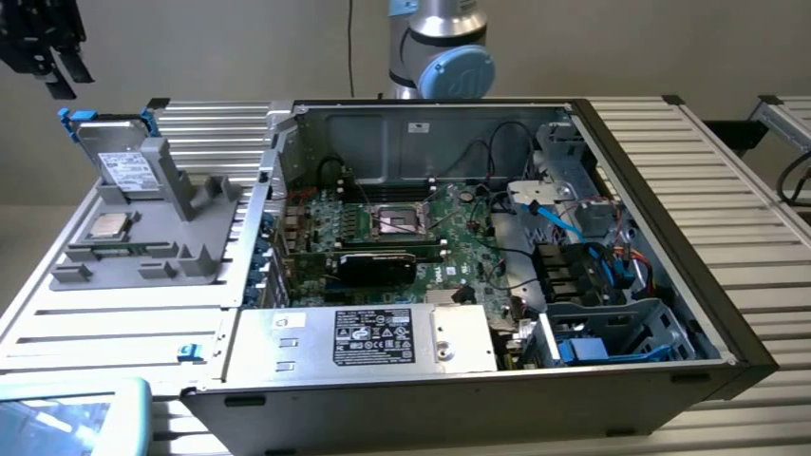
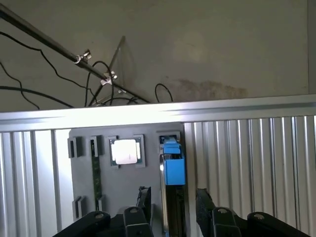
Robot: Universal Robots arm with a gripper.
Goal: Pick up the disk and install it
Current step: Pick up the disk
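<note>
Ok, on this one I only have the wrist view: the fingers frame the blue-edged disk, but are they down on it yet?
Observer: No. In the exterior view the gripper hangs clear above the disk, with air between them.
Operator: How does the disk sit?
Observer: Upright on edge in a grey holder, label showing.
Operator: And the computer?
Observer: Its case lies open to the exterior view's right of the holder, motherboard exposed.

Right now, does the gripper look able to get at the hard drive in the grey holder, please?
Probably yes: the gripper hangs open above the hard drive, fingers lined up either side of its blue carrier, with nothing in the way.
</note>
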